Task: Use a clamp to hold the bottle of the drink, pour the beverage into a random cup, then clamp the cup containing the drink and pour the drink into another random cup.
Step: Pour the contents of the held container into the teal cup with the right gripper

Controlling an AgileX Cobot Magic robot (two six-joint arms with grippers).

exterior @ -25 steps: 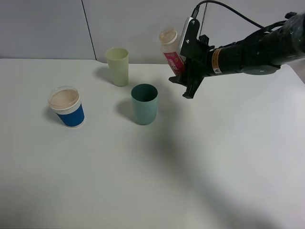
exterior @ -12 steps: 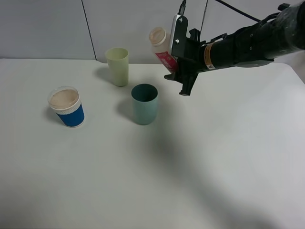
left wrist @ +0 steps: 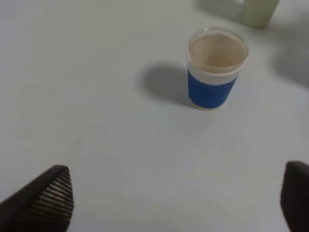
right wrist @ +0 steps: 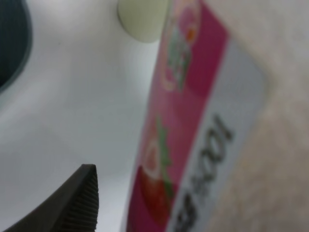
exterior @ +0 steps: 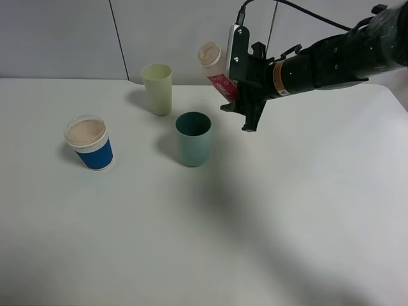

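Above the white desk [exterior: 287,210], near the teal-green plastic tumbler [exterior: 193,143], I am keeping my right fingers [exterior: 250,118] clamped on the tilted pink-labelled translucent plastic bottle [exterior: 215,69]; my left fingers [left wrist: 48,200] are standing apart, empty.

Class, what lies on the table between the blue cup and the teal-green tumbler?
Nothing: in the exterior high view only bare white table separates the blue cup from the teal-green tumbler.

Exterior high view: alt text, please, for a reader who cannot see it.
The right gripper holds a tilted bottle in the air, above and right of a teal cup on a white table. A yellow-green cup stands farther back, and a blue cup, tan inside, stands to the left.
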